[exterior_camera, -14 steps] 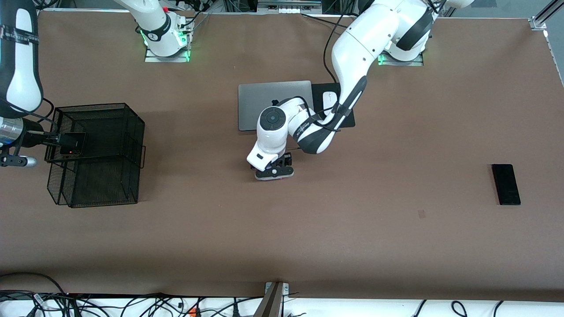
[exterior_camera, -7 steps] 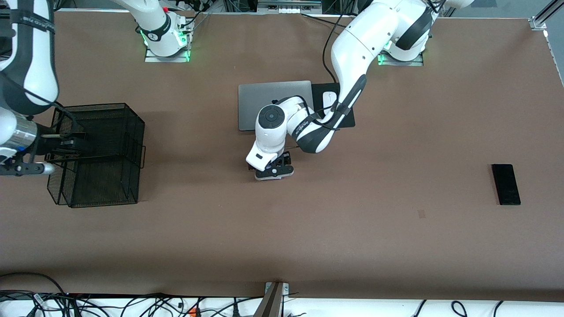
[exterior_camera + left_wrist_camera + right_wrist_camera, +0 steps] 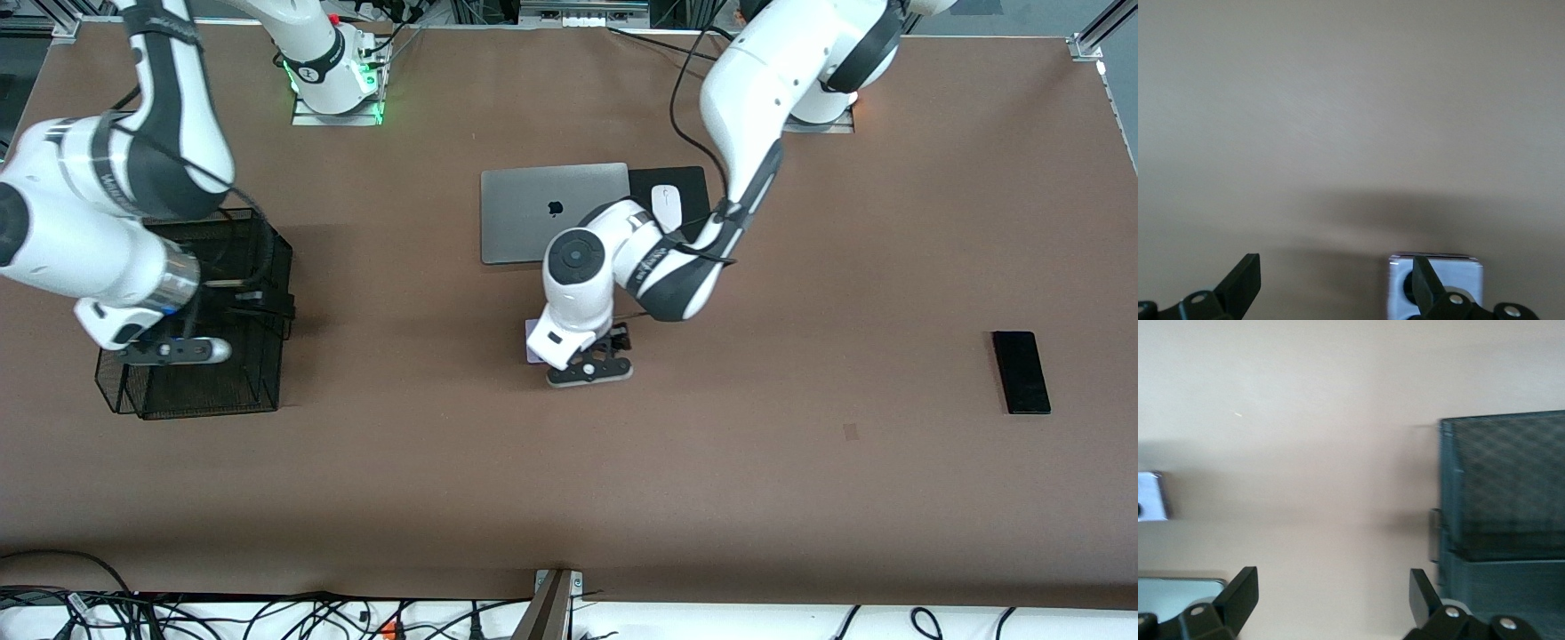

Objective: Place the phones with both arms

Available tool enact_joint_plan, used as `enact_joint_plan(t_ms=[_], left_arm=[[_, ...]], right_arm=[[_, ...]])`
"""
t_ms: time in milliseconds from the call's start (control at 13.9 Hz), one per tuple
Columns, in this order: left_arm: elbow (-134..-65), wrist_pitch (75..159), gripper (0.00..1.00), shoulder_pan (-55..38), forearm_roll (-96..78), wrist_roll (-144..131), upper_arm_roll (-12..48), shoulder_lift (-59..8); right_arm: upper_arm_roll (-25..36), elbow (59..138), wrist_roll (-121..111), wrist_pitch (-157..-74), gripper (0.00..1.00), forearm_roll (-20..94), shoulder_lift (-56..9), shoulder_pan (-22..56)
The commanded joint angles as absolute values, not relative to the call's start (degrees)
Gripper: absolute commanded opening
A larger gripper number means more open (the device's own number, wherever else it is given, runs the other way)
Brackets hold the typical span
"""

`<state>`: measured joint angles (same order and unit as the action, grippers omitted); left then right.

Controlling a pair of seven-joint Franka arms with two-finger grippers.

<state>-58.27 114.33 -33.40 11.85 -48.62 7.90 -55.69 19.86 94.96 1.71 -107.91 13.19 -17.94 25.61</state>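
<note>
The small lilac-white phone [image 3: 533, 342] lies flat on the table, nearer the front camera than the laptop. My left gripper [image 3: 597, 348] hangs low just beside it, toward the left arm's end, open and holding nothing. In the left wrist view the lilac phone [image 3: 1451, 277] shows partly past one fingertip [image 3: 1421, 280], outside the gap of the left gripper [image 3: 1335, 287]. The long black phone [image 3: 1021, 372] lies alone near the left arm's end. My right gripper [image 3: 253, 302] is over the edge of the black wire basket [image 3: 222, 373], and in the right wrist view the right gripper [image 3: 1331, 603] is open and empty.
A silver laptop [image 3: 542, 222] lies closed at mid-table, with a white mouse [image 3: 665, 206] on a black pad beside it. The wire basket [image 3: 1501, 493] has tall mesh walls. The lilac phone [image 3: 1151, 497] and a laptop corner [image 3: 1175, 590] show in the right wrist view.
My right gripper held a small black phone over the basket, lowered it in, and has drawn back empty. My left arm shifted toward its own end, uncovering the lilac phone.
</note>
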Motion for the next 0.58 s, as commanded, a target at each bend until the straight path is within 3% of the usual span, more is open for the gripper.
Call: enact_joint_plan(t_ms=[0,288,505], left_arm=[[-59.76,109.26,1.0,-30.51,10.72,-38.97,8.0,-52.04],[-60.12,102.58,1.0,-26.03,10.72,-29.64,8.09,-49.75],[-60.38,97.83,1.0,-22.6,11.07,-22.96,8.0,-48.87]], right_arm=[[17.41,90.1,7.98,-108.37,1.0,14.15,-22.57,28.02],[16.79,81.06,11.78,-109.15,1.0,14.24,-31.35,33.38],[16.79,78.31,14.05,-116.6,1.0,14.24,-36.9,37.87]])
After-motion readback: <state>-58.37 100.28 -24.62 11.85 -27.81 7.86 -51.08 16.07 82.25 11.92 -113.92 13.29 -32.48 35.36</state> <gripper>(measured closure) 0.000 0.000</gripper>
